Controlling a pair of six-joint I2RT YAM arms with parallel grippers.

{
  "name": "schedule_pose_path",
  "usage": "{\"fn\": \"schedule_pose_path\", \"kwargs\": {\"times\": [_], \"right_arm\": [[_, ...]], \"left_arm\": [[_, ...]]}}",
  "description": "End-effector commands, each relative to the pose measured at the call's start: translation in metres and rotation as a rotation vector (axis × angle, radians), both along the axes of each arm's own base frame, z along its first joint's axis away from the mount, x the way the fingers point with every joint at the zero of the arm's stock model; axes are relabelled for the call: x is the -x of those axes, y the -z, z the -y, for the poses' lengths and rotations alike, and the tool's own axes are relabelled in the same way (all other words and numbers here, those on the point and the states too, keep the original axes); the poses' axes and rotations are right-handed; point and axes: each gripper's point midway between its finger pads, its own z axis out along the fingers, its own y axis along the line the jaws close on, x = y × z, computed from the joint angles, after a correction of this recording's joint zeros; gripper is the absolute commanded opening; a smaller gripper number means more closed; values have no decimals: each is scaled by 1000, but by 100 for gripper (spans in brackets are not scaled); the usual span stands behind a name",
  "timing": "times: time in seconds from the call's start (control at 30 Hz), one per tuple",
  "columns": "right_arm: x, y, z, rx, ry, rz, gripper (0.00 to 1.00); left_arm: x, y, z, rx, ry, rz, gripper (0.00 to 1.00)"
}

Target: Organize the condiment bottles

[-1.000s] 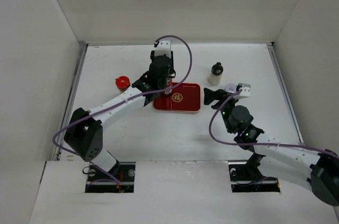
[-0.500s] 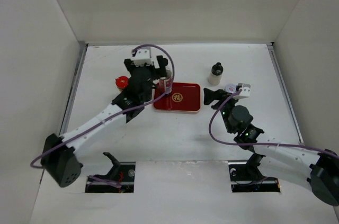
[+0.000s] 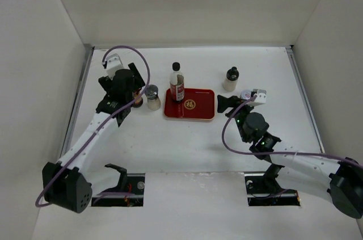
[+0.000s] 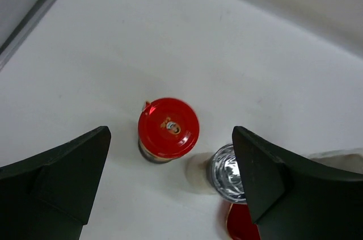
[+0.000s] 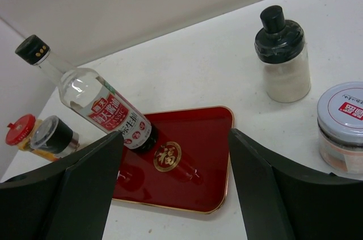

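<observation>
Slim bottle [image 5: 110,112] stands upright on tray [image 5: 198,155] (cap up); left hand [image 4: 170,131] and right hand [image 5: 174,133] spread.

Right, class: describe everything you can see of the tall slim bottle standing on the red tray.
The tall slim bottle looks like clear glass, with a narrow neck and a black cap dotted with small gold marks. A red-and-white label with printed characters wraps its body, above a dark band at the foot. It stands upright and capped on the rear left part of the red tray. Only the tray touches it.
</observation>
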Motion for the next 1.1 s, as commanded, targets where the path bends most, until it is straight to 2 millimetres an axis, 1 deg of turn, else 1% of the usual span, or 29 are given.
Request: {"fn": "schedule_pose_path", "kwargs": {"times": [0.0, 0.1, 0.2, 0.27, 0.4, 0.47, 0.53, 0.63, 0.67, 0.73, 0.87, 0.93, 1.0, 1.03, 1.07], "right_arm": [[-4, -17, -1, -42, 12, 35, 81], [-5, -14, -2, -39, 11, 29, 81], [-6, -14, -2, -36, 12, 28, 81], [-6, -15, -3, -37, 12, 29, 81], [-4, -18, -1, -43, 12, 37, 81], [-4, -20, 0, -47, 12, 43, 81], [-2, -20, 1, -49, 12, 45, 81], [-2, -21, 1, -50, 12, 46, 82], [-2, -21, 2, -50, 12, 46, 82], [-2, -23, 2, -54, 13, 49, 82], [-2, -22, 2, -54, 12, 49, 82], [-2, -22, 2, -55, 13, 51, 82], [-2, -22, 2, -54, 12, 50, 82], [-2, -22, 2, -52, 12, 50, 82], [-1, -23, 2, -54, 13, 52, 82]], "left_arm": [[-4, 26, 9, 41, 44, -96, 89], [-16, 41, 3, 14, 0, -133, 89], [-25, 51, 3, 2, -11, -152, 89], [-27, 57, 1, -2, -22, -160, 88], [-33, 72, -12, -10, -70, -181, 86], [-36, 80, -11, 3, -68, -193, 83], [-40, 83, -10, 3, -69, -195, 78], [-41, 87, -11, 6, -70, -196, 63], [-40, 87, -11, 7, -70, -193, 60], [-37, 88, -12, 10, -72, -186, 60], [-33, 102, -16, 9, -86, -211, 76], [-35, 107, -17, 12, -88, -223, 77], [-39, 107, -16, 12, -88, -223, 77], [-40, 106, -15, 14, -86, -218, 76], [-42, 105, -15, 16, -86, -212, 69]]}}
